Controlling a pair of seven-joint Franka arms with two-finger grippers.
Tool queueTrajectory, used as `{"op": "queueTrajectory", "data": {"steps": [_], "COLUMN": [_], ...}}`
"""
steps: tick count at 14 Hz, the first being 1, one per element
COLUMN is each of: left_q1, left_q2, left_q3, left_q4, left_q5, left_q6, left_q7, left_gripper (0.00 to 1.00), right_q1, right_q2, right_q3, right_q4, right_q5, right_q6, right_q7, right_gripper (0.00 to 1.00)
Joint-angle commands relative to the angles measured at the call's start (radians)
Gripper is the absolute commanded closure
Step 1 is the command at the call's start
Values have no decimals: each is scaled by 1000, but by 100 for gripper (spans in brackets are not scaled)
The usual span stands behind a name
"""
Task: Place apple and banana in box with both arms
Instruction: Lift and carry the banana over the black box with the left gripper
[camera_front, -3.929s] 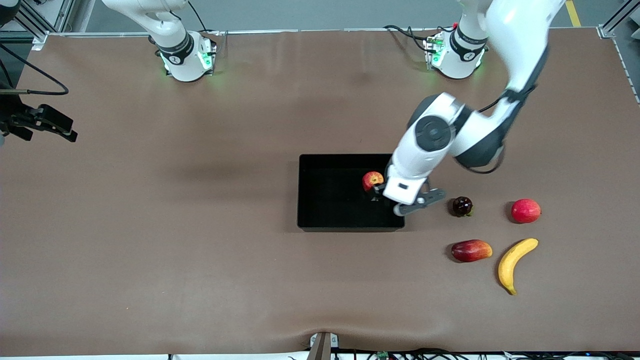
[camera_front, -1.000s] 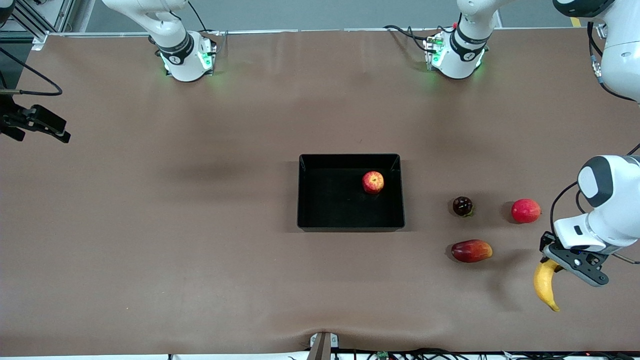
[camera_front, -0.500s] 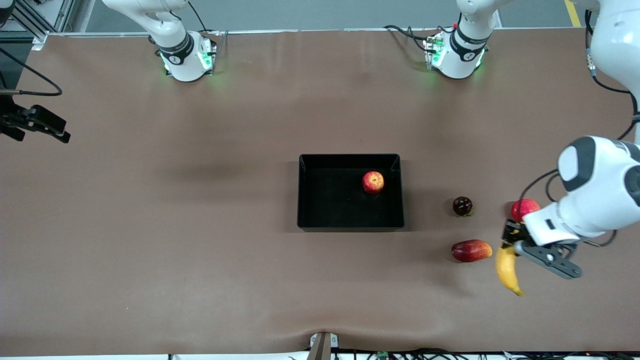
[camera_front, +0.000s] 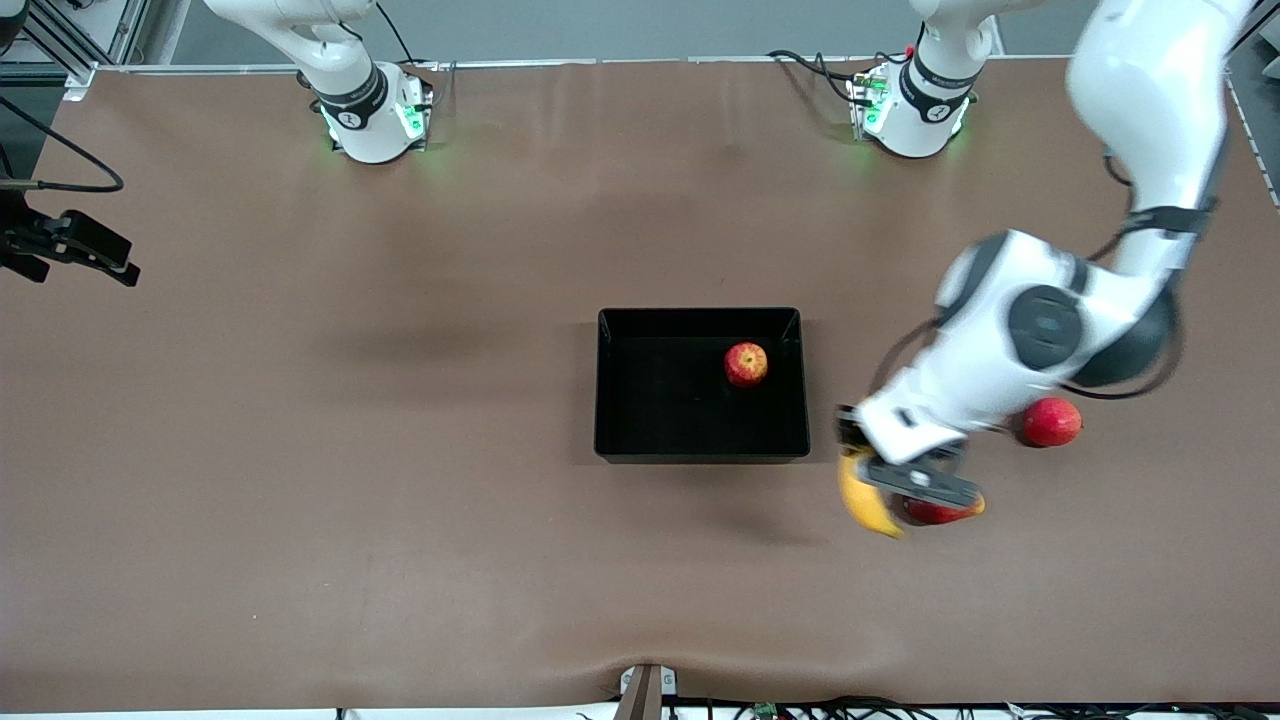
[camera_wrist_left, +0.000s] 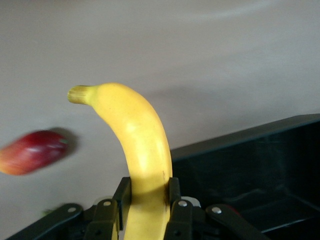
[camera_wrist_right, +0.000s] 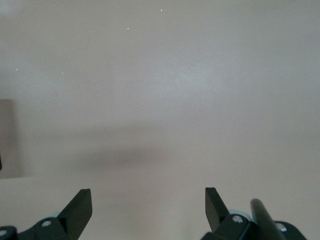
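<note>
The apple (camera_front: 746, 363) lies in the black box (camera_front: 700, 316), toward the left arm's end of it. My left gripper (camera_front: 853, 462) is shut on the yellow banana (camera_front: 864, 503) and holds it in the air over the table, just off the box's corner at the left arm's end. In the left wrist view the banana (camera_wrist_left: 136, 145) stands between the fingers (camera_wrist_left: 122, 192), with the box wall (camera_wrist_left: 240, 142) beside it. My right gripper (camera_front: 112, 264) waits open and empty over bare table at the right arm's end; the right wrist view shows its spread jaws (camera_wrist_right: 148, 205).
A plain pinkish-red round fruit (camera_front: 1052, 421) lies toward the left arm's end. An elongated red-yellow fruit (camera_front: 940, 513) lies partly hidden under my left gripper; it also shows in the left wrist view (camera_wrist_left: 30, 151). The left arm's forearm (camera_front: 1040, 330) hangs over this fruit area.
My left gripper left the apple in the box, took hold of the banana, and has carried it from the left arm's end toward the box. The right arm has not moved.
</note>
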Motion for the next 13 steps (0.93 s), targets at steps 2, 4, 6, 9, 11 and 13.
{"op": "queueTrajectory", "data": {"steps": [2, 4, 6, 9, 11, 13], "left_q1": [-166, -262, -366, -510, -578, -618], "left_q2": [7, 34, 48, 65, 83, 105], "left_q3": [42, 77, 137, 236, 282, 315], "left_q4": [17, 45, 51, 51, 51, 51], "left_q5": [15, 19, 19, 18, 18, 18], "left_q6": [-16, -12, -5, 0, 24, 78], "left_q7": [-220, -337, -398, -501, -527, -547], "left_gripper": [100, 100, 100, 100, 100, 100], "right_q1": [-24, -29, -29, -29, -30, -30], "right_q2": [-2, -1, -1, -1, -1, -1], "right_q3": [13, 13, 13, 13, 13, 13], "right_q4": [1, 1, 0, 0, 0, 0], "right_q5": [-11, -11, -9, -8, -8, -8], "right_q6": [-5, -5, -5, -5, -5, -5], "right_q7": [-11, -11, -11, -11, -11, -11], "right_gripper": [0, 0, 0, 0, 0, 0]}}
